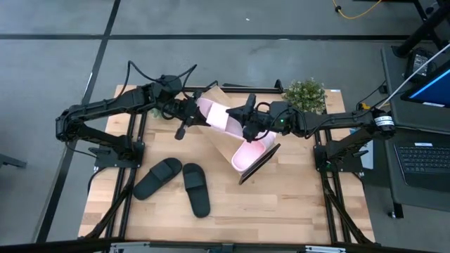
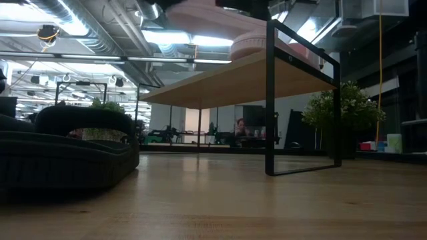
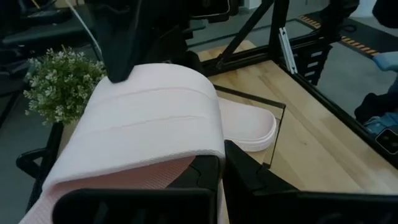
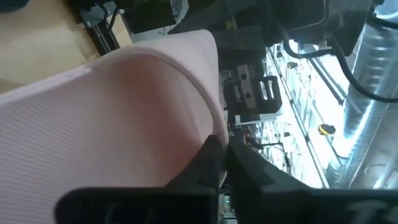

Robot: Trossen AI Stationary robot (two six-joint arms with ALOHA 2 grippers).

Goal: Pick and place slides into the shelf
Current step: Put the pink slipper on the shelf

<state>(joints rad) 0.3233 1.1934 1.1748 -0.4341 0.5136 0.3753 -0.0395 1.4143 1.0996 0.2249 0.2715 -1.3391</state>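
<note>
The shelf (image 1: 223, 144) stood near the middle of the table (image 1: 295, 204), set at a slant, its far end toward the table's back edge. One slide (image 1: 252, 153) lay on the shelf's near end. A second slide (image 1: 214, 114) was held above the shelf's far end, between the left gripper (image 1: 195, 112) on its left and the right gripper (image 1: 247, 121) on its right, both clamped on it. Two more slides lay on the table left of the shelf, side by side: one (image 1: 157, 177) further left, the other (image 1: 197, 188) nearer the front edge. A potted plant (image 1: 304, 95) stood at the back edge, right of the shelf
</note>
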